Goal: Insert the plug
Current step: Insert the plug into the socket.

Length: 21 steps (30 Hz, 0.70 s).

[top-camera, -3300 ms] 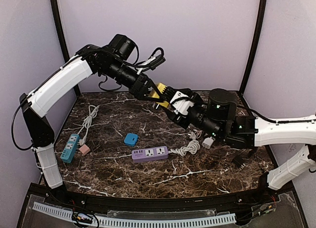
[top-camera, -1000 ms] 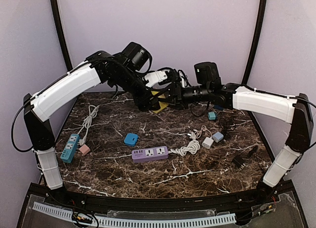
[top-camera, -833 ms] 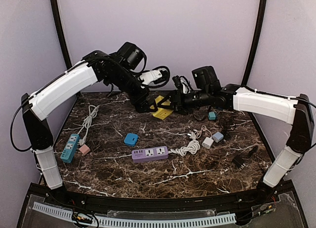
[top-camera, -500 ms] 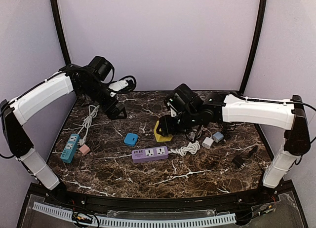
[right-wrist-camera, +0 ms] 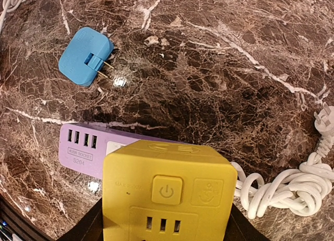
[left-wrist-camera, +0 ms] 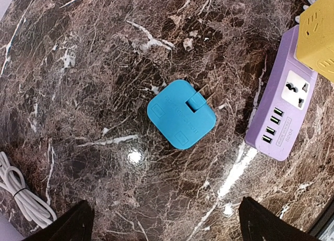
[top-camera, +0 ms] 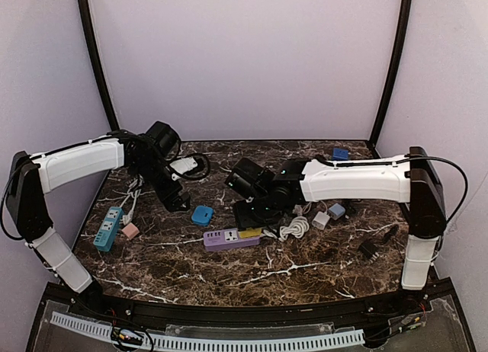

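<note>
Marble tbl (top-camera: 305, 272), purple pwr strip (top-camera: 226, 239) mid, blue adapter (top-camera: 202, 215) nearby, teal strip (top-camera: 108, 228) L edge, white cord coil (top-camera: 293, 228) R

My left pincer (top-camera: 181, 203) has let go of the yellow cube adapter (right-wrist-camera: 167, 191), which it was sharing with the right pincer (right-wrist-camera: 164, 228) up in the air at the back. Its jaws now stand wide apart. I've swung that arm away to the left and down, so it hangs low over the blue plug (left-wrist-camera: 181, 113). The right arm has carried the cube forward and down on its own, from well above the worktop (top-camera: 305, 268) to the right end of the purple power strip (top-camera: 225, 238). The cube now sits there, gripped between the right fingers, right over the strip. Whether its pins are in, I cannot tell.
</note>
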Each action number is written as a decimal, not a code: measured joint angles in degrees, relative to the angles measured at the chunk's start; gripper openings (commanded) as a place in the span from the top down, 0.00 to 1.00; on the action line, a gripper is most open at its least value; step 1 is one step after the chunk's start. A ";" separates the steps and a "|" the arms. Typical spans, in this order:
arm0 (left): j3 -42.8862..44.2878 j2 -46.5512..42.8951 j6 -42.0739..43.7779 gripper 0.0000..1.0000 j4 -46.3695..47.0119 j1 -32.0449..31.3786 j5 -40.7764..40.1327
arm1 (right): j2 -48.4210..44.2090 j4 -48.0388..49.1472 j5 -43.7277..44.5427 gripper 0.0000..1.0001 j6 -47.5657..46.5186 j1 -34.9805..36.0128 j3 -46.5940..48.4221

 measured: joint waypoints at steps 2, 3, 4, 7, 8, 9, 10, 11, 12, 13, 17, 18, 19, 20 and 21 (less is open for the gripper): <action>0.00 0.00 0.00 0.01 0.57 0.07 0.00 | 0.02 -0.11 0.52 1.00 0.24 0.09 0.22; 0.00 0.00 -0.02 0.01 0.74 0.11 0.02 | 0.09 -0.24 0.68 1.00 0.28 0.13 0.26; 0.00 0.00 -0.02 0.01 0.83 0.15 0.00 | 0.26 -0.48 0.81 1.00 0.35 0.17 0.42; 0.00 0.00 -0.02 0.01 0.96 0.33 0.02 | 1.03 -1.03 0.90 1.00 0.85 0.20 0.74; 0.00 0.00 0.00 0.01 1.01 0.37 0.00 | 1.22 -1.14 0.90 1.00 1.07 0.26 0.76; 0.00 0.00 0.00 0.01 1.03 0.46 0.00 | 1.27 -1.16 0.98 1.00 1.20 0.35 0.81; 0.00 0.00 0.02 0.01 1.03 0.52 -0.02 | 1.27 -1.33 0.87 1.00 1.49 0.46 0.83; 0.00 0.00 0.02 0.01 1.05 0.59 -0.02 | 1.29 -1.42 0.83 1.00 1.70 0.61 0.83; 0.00 0.00 0.04 0.01 1.05 0.63 0.00 | 1.29 -1.66 0.76 1.00 1.92 0.81 0.83; 0.00 0.00 0.04 0.01 1.05 0.66 -0.02 | 1.33 -1.75 0.79 1.00 2.19 0.98 0.83; 0.00 0.00 0.15 0.01 1.05 0.76 -0.02 | 1.33 -1.95 0.79 1.00 2.97 1.16 0.83; 0.00 0.00 0.17 0.01 1.05 0.79 -0.02 | 1.33 -2.01 0.81 1.00 3.26 1.16 0.83; 0.00 0.00 0.20 0.01 1.05 0.79 -0.02 | 1.33 -2.10 0.98 1.00 3.48 1.16 0.83; 0.00 0.00 0.22 0.01 1.05 0.81 -0.02 | 1.33 -2.19 1.03 1.00 3.52 1.16 0.83; 0.00 0.00 0.24 0.01 1.05 0.85 0.00 | 1.38 -2.21 1.05 1.00 3.52 1.11 0.83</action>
